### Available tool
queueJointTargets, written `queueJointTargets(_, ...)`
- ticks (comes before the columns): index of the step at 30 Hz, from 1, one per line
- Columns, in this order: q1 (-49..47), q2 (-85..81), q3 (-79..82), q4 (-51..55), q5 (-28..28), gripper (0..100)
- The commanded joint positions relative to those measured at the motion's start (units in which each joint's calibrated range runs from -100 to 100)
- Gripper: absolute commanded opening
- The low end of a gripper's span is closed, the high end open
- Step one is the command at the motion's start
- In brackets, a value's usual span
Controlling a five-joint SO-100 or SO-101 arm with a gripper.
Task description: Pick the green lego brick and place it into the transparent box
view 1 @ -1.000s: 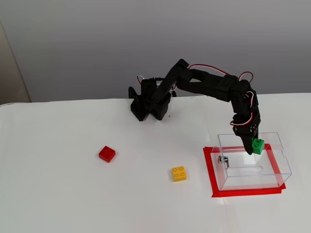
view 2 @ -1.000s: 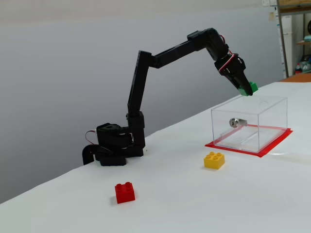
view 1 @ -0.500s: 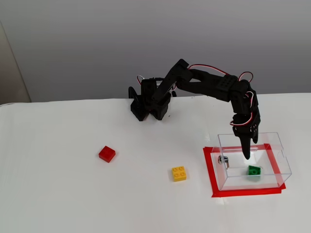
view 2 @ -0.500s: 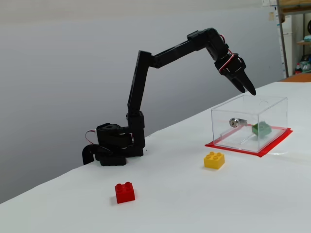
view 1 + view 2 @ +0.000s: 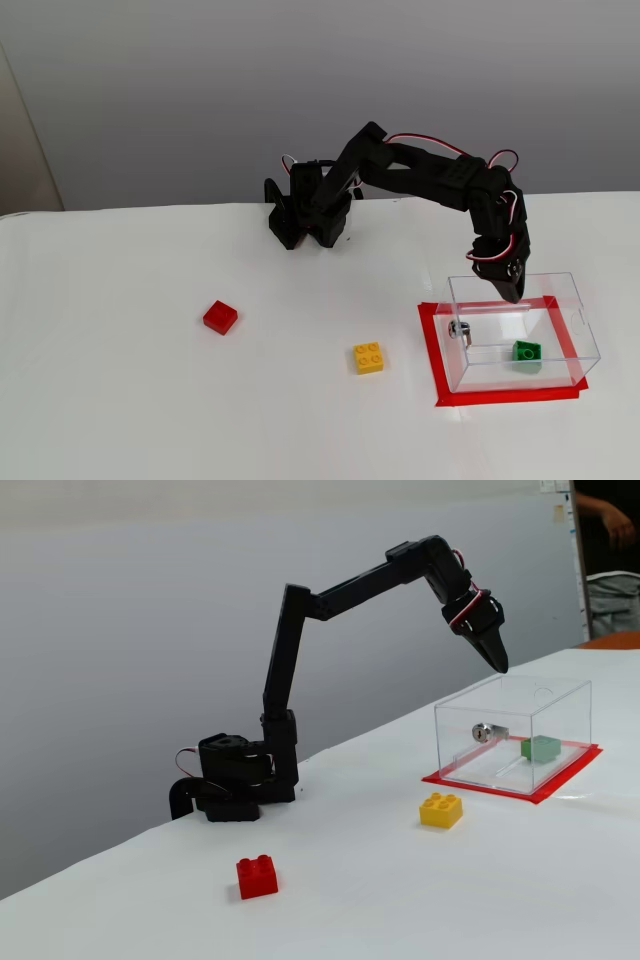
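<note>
The green lego brick (image 5: 526, 351) (image 5: 541, 747) lies on the floor of the transparent box (image 5: 570, 300) (image 5: 560, 692), which stands inside a frame of red tape. My gripper (image 5: 513, 293) (image 5: 498, 663) hangs above the box's back left part, well clear of the brick. Its fingers are closed together and hold nothing. A small metal fitting (image 5: 458, 329) (image 5: 483, 731) sits on the box's left wall.
A yellow brick (image 5: 369, 357) (image 5: 441, 809) lies left of the box on the white table. A red brick (image 5: 220, 317) (image 5: 258, 876) lies further left. The arm's base (image 5: 305, 210) (image 5: 232, 780) stands at the back of the table.
The gripper let go of the green brick, which fell into the box and settled on its floor. The gripper then closed and stayed almost where it was.
</note>
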Motion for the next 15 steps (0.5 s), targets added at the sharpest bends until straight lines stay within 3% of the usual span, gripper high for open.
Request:
queueJointTargets(1,2.9,-5.8,-0.2,1.1,0.0,2)
queueJointTargets(8,9.2,-15.2,5.5,5.2,0.0,2)
queueJointTargets(15,22.1,-31.6,17.2,5.2,0.2,2)
